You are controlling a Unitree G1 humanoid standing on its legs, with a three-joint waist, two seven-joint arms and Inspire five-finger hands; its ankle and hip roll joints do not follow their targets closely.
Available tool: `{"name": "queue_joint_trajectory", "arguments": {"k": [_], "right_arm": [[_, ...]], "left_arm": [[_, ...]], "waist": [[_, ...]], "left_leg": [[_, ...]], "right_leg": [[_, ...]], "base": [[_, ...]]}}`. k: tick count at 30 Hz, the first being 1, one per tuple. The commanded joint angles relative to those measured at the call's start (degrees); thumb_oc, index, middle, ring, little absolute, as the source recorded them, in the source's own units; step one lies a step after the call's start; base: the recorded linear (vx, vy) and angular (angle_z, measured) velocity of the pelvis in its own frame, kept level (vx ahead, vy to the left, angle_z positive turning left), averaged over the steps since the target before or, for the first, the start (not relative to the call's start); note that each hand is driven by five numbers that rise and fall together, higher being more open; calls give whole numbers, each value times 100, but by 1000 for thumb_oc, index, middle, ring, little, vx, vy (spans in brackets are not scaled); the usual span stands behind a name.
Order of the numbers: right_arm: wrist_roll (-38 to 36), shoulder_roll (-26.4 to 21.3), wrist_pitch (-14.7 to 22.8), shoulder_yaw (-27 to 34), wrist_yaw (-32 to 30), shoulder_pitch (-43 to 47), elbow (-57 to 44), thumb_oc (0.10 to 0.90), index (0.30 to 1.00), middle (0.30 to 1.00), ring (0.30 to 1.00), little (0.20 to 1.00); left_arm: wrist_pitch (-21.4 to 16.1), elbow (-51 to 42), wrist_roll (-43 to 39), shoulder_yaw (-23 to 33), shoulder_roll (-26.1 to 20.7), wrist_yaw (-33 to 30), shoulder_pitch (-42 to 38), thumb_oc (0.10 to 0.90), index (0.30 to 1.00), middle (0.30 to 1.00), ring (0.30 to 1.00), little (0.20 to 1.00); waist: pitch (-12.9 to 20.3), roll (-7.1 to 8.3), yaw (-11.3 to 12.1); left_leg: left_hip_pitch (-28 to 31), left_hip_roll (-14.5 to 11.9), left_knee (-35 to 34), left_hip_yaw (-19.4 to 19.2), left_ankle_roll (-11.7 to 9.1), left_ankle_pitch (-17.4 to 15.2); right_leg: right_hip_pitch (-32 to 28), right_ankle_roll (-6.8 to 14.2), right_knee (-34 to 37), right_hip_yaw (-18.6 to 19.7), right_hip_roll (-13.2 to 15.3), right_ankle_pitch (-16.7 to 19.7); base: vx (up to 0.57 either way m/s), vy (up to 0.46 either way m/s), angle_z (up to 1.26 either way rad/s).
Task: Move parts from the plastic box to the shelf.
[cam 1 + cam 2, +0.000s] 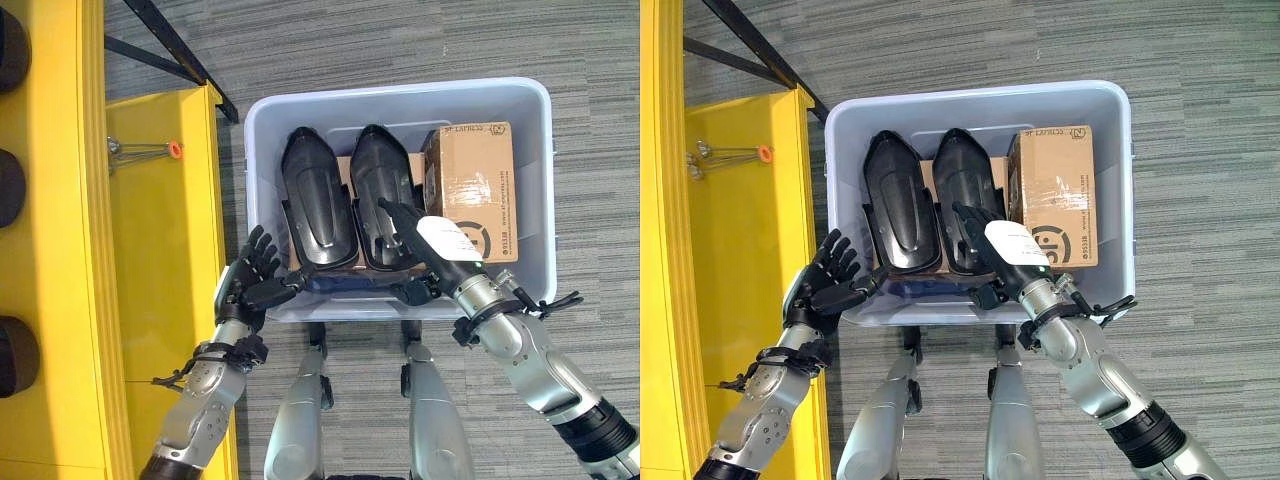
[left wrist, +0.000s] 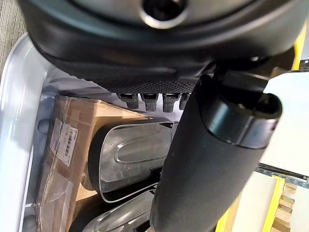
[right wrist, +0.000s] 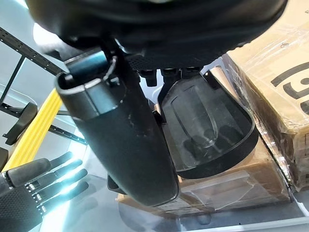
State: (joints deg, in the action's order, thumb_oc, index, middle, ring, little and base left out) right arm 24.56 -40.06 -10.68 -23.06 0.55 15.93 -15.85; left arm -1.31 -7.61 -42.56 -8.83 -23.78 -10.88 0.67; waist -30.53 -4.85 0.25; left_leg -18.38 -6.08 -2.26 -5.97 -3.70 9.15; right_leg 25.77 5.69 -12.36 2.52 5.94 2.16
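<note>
A pale blue plastic box (image 1: 400, 92) stands on the carpet in front of me. Inside lie two black moulded parts side by side, the left part (image 1: 318, 200) and the right part (image 1: 380, 185), on flat cardboard. My right hand (image 1: 430, 245) reaches over the near rim, open, its straight fingers hovering above the right part (image 3: 203, 125). My left hand (image 1: 255, 275) hovers open outside the box's near left corner, thumb pointing right. The yellow shelf (image 1: 150, 220) runs along the left.
A taped cardboard box (image 1: 470, 190) fills the right side of the plastic box. Dark round items (image 1: 10, 190) and an orange-tipped wire piece (image 1: 145, 150) sit on the shelf. A black metal brace (image 1: 170, 40) crosses behind it.
</note>
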Motion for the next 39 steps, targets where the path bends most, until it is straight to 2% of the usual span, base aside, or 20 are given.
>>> {"name": "queue_joint_trajectory", "arguments": {"k": [1,10,16,19,24,30,37,39], "right_arm": [[165,-134,256,11,-163,324,-783,900,1000,1000,1000,1000],[336,-123,169,-72,-139,367,-713,900,1000,1000,1000,1000],[421,-154,178,-103,-186,438,-711,900,1000,1000,1000,1000],[446,-150,118,-150,-163,490,-757,900,1000,1000,1000,1000],[524,-153,86,-179,-471,471,-739,900,1000,1000,1000,1000],[867,-187,65,-299,-511,648,-866,900,1000,1000,1000,1000],[852,-254,-27,-285,-690,663,-869,900,1000,1000,1000,1000],[892,-270,-211,-304,-693,678,-879,900,1000,1000,1000,1000]], "left_arm": [[-439,-734,-38,293,-241,36,14,900,1000,1000,1000,1000],[-442,-756,-39,261,-250,-43,38,900,1000,1000,1000,1000],[-505,-811,-56,233,-261,-162,49,900,1000,1000,1000,1000],[-515,-820,-75,208,-263,-215,39,900,1000,1000,1000,1000],[-611,-885,-34,171,-276,-209,161,900,1000,1000,1000,1000],[-643,-949,-147,161,-353,-73,316,900,1000,1000,1000,1000],[-672,-1017,-176,201,-400,7,425,900,1000,1000,1000,1000],[-676,-1006,-203,210,-424,79,449,900,1000,1000,1000,1000]], "waist": [[74,120,-87],[74,66,-47],[74,26,-13],[74,10,7],[74,-21,57],[74,-84,155],[74,-123,199],[74,-146,197]], "left_leg": [[-354,325,676,223,269,-584],[-712,367,797,254,280,-540],[-1196,419,1052,297,314,-558],[-1491,450,1220,338,330,-584],[-1968,508,1623,439,369,-702],[-2701,631,2334,515,458,-916],[-2873,686,2533,549,507,-988],[-2905,699,2594,531,509,-1025]], "right_leg": [[-139,-271,-448,-690,-11,-670],[201,-302,-634,-700,-7,-708],[666,-348,-923,-679,-19,-766],[949,-378,-1157,-652,-24,-848],[1381,-437,-1636,-586,-7,-1049],[2078,-590,-2495,-541,-116,-1371],[2255,-610,-2712,-514,-132,-1441],[2298,-624,-2750,-503,-135,-1454]], "base": [[0,-4,4],[0,0,0],[-6,11,1],[-11,3,3],[-2,-6,9],[16,-19,9],[21,-3,2],[31,32,5]]}}
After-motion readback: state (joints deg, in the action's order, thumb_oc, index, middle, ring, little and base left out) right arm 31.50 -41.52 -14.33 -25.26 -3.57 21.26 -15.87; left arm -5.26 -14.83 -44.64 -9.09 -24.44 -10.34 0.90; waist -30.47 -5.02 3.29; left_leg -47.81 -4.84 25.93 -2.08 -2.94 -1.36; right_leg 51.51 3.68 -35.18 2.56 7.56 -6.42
